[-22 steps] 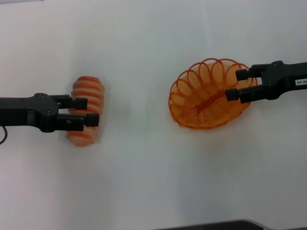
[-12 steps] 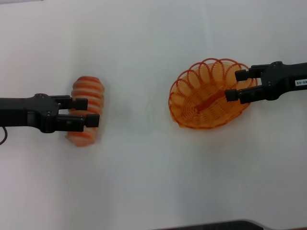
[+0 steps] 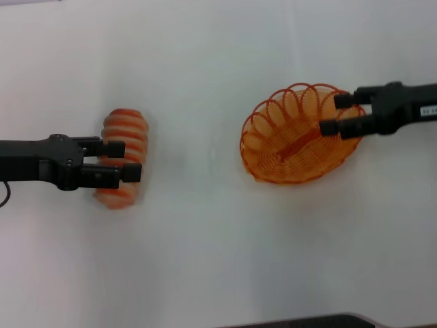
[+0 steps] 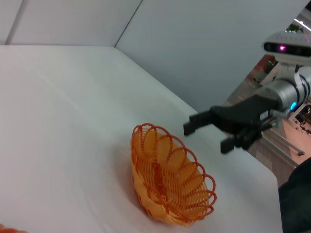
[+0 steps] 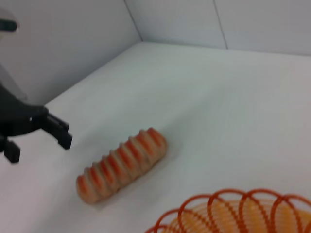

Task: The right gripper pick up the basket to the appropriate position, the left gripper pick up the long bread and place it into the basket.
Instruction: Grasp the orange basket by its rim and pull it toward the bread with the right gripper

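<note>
Tools hang open at both ends of the white bench (image 3: 205, 260), neither gripping anything. On the robot's right, the right tool (image 3: 330, 113), on the arm with the small white label, hovers with fingers spread over the outer end of the orange wire basket (image 3: 295, 135), which sits on the bench; the left wrist view shows that tool above the rim, apart from it. On the left, the left tool (image 3: 131, 159) is poised above the middle of the striped long bread (image 3: 125, 127), lying flat on the bench, well apart from the basket.
</note>
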Controlling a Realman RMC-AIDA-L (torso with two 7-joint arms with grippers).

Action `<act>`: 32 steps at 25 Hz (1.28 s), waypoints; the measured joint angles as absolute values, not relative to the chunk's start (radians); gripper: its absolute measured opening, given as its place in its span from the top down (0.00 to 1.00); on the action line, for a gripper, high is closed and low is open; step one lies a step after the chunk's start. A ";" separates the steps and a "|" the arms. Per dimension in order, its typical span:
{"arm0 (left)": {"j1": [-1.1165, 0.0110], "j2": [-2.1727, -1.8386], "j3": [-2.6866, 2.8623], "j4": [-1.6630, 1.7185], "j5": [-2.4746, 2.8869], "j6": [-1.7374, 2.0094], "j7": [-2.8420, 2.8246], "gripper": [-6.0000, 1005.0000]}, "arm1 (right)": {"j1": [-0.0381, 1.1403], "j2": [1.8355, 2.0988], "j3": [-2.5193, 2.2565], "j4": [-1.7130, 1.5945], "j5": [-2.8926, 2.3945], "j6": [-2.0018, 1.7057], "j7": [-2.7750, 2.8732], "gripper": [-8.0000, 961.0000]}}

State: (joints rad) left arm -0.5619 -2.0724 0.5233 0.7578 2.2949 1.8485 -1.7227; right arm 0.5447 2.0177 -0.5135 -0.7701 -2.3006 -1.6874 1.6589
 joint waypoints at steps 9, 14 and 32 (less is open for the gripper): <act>-0.561 -2.072 0.524 0.759 2.296 1.850 -1.722 0.16 | 0.668 1.916 -0.545 -0.792 -2.348 -1.681 2.005 0.04; -0.562 -2.074 0.525 0.757 2.298 1.850 -1.717 0.16 | 0.773 1.908 -0.554 -0.852 -2.531 -1.682 2.170 0.04; -0.556 -2.084 0.525 0.754 2.304 1.844 -1.715 0.16 | 0.869 1.947 -0.765 -0.676 -2.759 -1.452 2.270 0.04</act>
